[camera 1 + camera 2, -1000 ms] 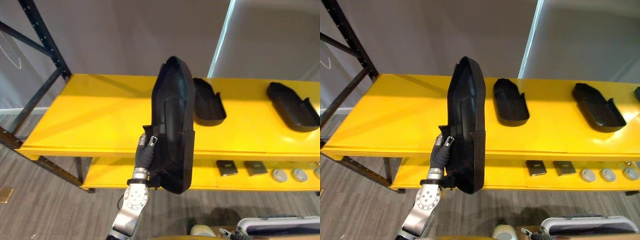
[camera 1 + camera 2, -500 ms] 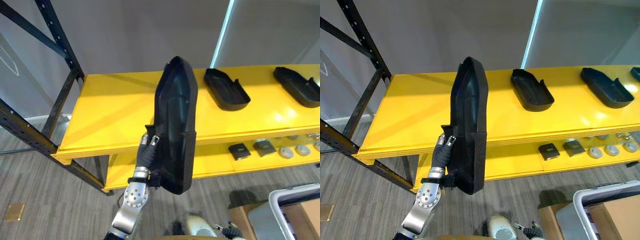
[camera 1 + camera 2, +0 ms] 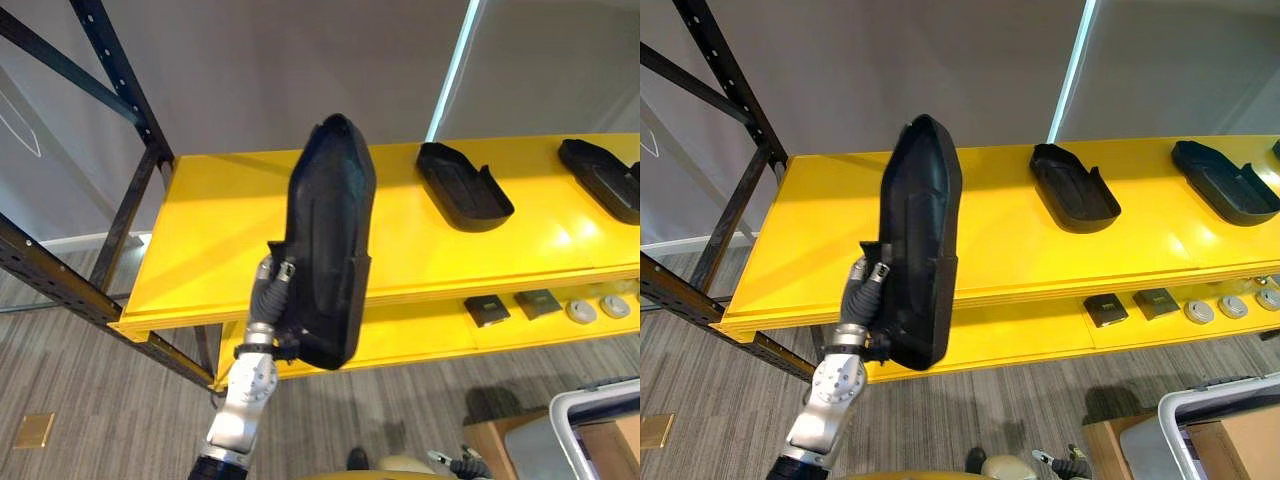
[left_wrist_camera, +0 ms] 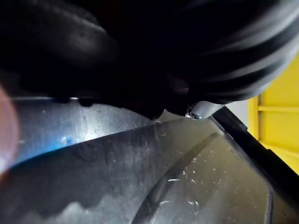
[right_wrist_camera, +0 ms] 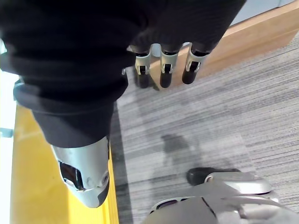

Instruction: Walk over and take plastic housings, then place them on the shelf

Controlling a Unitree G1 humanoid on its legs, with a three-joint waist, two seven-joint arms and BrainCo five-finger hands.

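1. Left eye view: the left hand (image 3: 272, 300) was clamped round the lower edge of a long black housing (image 3: 330, 225). It held the housing upright in the air in front of the shelf (image 3: 440, 291), clear of it. The top board (image 3: 220, 230) was bare at its left end. A second housing (image 3: 463, 187) lay mid-board toward the back edge, and a third housing (image 3: 603, 178) lay further right.
2. Right eye view: same scene. The lower board (image 3: 1020, 335) carried small dark squares (image 3: 1107, 309) and grey discs (image 3: 1200, 312) toward its right end. A black rack post (image 3: 728, 85) slanted down to the shelf's back left corner.
3. Left wrist view: the housing's scuffed dark face (image 4: 177, 177) sat right against the camera, with yellow shelf beyond. A black finger with its metal tip could be made out here.
4. Right wrist view: the right hand (image 5: 167, 65) hung with its fingers loose and straight, empty, over grey carpet (image 5: 196, 121).
5. Risks, as a judgement:
   - The grip was low on a tall part, so the housing could pivot or slip in the fingers when tilted flat.
   - Its lower end could catch the board's front edge if brought in too low.
   - A swing left could strike the rack post.
   - Setting it down too far right could knock the second housing.
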